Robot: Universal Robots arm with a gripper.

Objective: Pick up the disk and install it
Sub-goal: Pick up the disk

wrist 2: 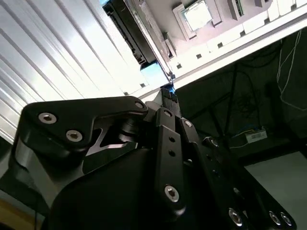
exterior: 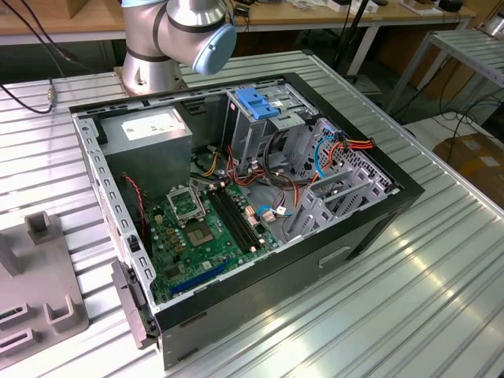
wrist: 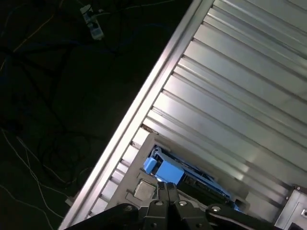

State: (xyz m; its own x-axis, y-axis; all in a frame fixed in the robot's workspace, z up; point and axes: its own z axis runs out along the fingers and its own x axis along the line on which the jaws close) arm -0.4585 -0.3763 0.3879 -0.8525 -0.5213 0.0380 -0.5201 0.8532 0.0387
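Disk (wrist: 171,172) lies flat in a grey holder (wrist: 128,186) near the ribbed table's (wrist: 230,96) edge, long axis along the ribs, blue end toward that edge, with the gripper (wrist: 168,186) well above it, fingers pressed close together.

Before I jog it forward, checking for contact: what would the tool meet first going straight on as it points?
Probably the bright blue plastic carrier rail of the flat dark grey disk, directly ahead of the tool in the first wrist view; how close they are is unclear.
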